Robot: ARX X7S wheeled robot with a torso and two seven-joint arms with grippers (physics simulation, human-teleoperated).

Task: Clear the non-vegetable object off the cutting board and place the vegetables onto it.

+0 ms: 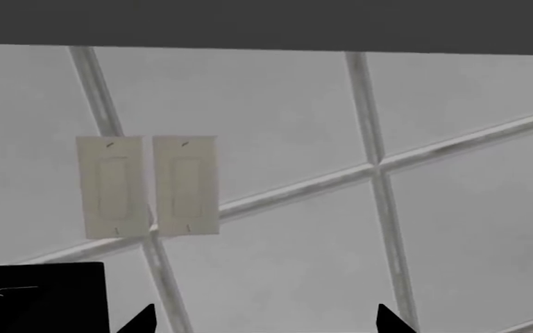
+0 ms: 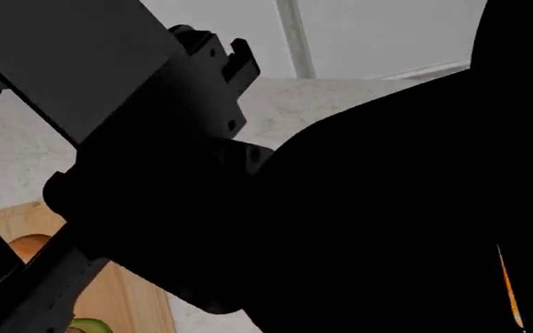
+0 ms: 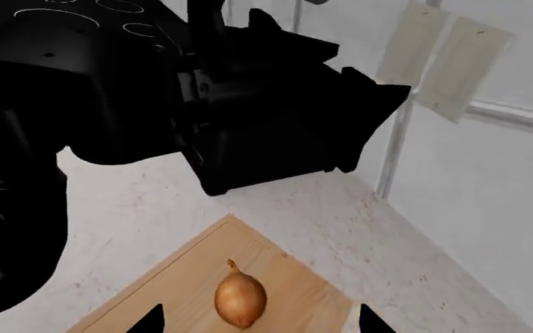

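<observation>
A golden-brown onion [image 3: 239, 297] lies on the light wooden cutting board [image 3: 169, 288]. My right gripper [image 3: 259, 323] is open, and its two dark fingertips [image 3: 150, 320] stand either side of the onion, apart from it. The left gripper [image 1: 266, 320] is open and empty, facing the tiled wall [image 1: 276, 104]. In the head view my arms hide most of the scene. There I see a corner of the board [image 2: 132, 298], part of the onion [image 2: 28, 246], a green edge of the avocado [image 2: 92, 326], and a thin sliver of the orange fruit [image 2: 510, 295] behind the right arm.
The board lies on a speckled off-white counter [image 3: 146, 215] that meets the grey tiled wall [image 3: 488, 180]. Two pale switch plates [image 1: 148, 184] sit on that wall. My black left arm [image 3: 155, 90] hangs over the counter just beyond the board.
</observation>
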